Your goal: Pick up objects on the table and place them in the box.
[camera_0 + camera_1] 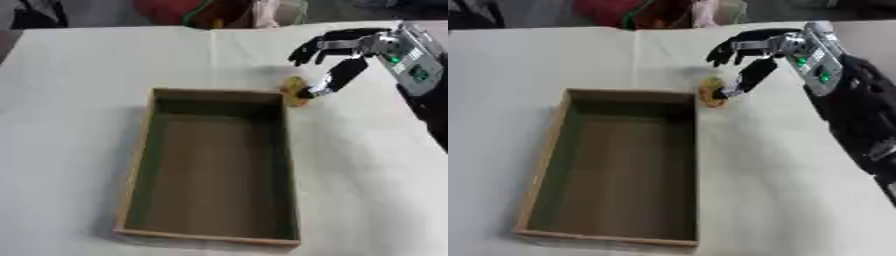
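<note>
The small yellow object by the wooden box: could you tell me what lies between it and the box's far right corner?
Nothing; the small yellow object sits against the wooden box corner, in both views.

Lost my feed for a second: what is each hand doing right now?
Right hand: thumb touching a small yellow thing by the box's far right corner; other fingers spread, whether it grips cannot be told.
Left hand: not in view.

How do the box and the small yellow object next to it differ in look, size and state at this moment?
The box is large, rectangular, brown-walled and open-topped; the yellow object is small and rounded. The box holds nothing visible and is untouched; the yellow object sits outside the box's far right corner with the right hand reaching down on it, one of its fingers at its edge. Both are on the white table.
</note>
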Robot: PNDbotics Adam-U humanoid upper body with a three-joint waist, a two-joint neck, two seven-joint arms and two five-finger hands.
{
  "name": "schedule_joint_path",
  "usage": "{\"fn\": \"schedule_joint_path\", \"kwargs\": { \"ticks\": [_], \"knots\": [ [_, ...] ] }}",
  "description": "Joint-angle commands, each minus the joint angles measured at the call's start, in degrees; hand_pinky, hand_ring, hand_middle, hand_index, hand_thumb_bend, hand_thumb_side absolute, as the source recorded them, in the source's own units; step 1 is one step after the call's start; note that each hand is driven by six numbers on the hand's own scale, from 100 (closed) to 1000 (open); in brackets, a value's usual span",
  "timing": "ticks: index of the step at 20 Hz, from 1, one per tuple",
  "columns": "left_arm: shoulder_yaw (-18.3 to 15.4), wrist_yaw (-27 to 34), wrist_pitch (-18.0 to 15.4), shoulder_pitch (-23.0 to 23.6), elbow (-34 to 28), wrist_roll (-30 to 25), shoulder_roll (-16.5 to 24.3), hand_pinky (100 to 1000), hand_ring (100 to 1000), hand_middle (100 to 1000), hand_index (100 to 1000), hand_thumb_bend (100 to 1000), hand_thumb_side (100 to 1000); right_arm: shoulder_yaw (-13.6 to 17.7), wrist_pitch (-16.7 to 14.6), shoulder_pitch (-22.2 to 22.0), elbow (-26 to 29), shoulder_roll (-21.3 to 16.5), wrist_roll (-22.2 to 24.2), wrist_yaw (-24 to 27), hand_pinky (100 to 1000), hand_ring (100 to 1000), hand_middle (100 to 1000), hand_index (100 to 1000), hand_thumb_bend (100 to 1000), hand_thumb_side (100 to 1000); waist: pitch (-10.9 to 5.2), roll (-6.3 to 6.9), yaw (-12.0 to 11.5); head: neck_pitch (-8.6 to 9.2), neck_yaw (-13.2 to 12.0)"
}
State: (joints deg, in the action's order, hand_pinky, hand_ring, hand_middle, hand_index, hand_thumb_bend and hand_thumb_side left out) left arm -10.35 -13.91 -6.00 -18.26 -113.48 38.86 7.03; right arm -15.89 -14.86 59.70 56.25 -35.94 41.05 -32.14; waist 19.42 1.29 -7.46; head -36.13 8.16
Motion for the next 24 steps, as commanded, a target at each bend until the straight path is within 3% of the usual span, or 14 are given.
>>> {"fn": "schedule_joint_path", "kwargs": {
  "ticks": [1, 10, 14, 16, 17, 19, 22, 24],
  "knots": [
    [0.09, 0.01, 0.00, -0.62, -1.11, -0.18, 0.51, 327, 475, 451, 607, 100, 880, 0.24, 0.45, 1.01, -0.41, -0.49, -0.90, -1.29, 792, 865, 721, 989, 435, 508, -1.02, 0.03, -0.18, 0.56, 0.10],
    [0.06, 0.04, 0.04, -0.58, -1.11, -0.20, 0.46, 328, 475, 451, 606, 100, 880, -0.81, -0.58, 0.57, 1.47, -1.03, -2.27, -1.87, 751, 797, 568, 753, 377, 411, -1.03, -0.04, -0.16, 0.15, -0.34],
    [0.04, 0.01, 0.06, -0.56, -1.11, -0.20, 0.43, 328, 474, 451, 606, 100, 880, -1.42, -0.95, 0.36, 2.39, -1.39, -2.94, -3.40, 723, 732, 514, 641, 273, 382, -1.06, -0.09, -0.17, 0.15, -0.54],
    [0.04, 0.01, 0.05, -0.57, -1.11, -0.19, 0.41, 328, 474, 450, 606, 100, 881, -1.50, -1.01, 0.30, 2.57, -1.46, -3.35, -4.02, 707, 717, 496, 593, 175, 355, -1.09, -0.12, -0.19, 0.15, -0.59],
    [0.05, 0.01, 0.05, -0.57, -1.11, -0.19, 0.40, 328, 474, 450, 606, 100, 881, -1.51, -0.99, 0.28, 2.66, -1.47, -3.61, -4.08, 699, 710, 492, 589, 120, 331, -1.11, -0.14, -0.19, 0.17, -0.63],
    [0.05, 0.02, 0.04, -0.60, -1.11, -0.20, 0.38, 328, 474, 450, 606, 100, 881, -1.61, -0.95, 0.27, 3.00, -1.51, -4.02, -3.71, 693, 703, 490, 590, 100, 290, -1.16, -0.17, -0.20, 0.16, -0.72],
    [0.08, 0.01, 0.00, -0.68, -1.11, -0.21, 0.38, 328, 474, 450, 605, 100, 880, -2.08, -0.88, 0.22, 3.80, -1.65, -3.84, -2.70, 671, 678, 494, 598, 100, 100, -1.27, -0.26, -0.19, 0.21, -0.75],
    [0.11, 0.01, -0.01, -0.72, -1.11, -0.23, 0.36, 328, 474, 450, 605, 100, 880, -2.29, -0.50, 0.15, 4.24, -1.74, -3.89, -2.22, 667, 674, 493, 596, 100, 100, -1.31, -0.29, -0.19, 0.23, -0.77]
  ]
}}
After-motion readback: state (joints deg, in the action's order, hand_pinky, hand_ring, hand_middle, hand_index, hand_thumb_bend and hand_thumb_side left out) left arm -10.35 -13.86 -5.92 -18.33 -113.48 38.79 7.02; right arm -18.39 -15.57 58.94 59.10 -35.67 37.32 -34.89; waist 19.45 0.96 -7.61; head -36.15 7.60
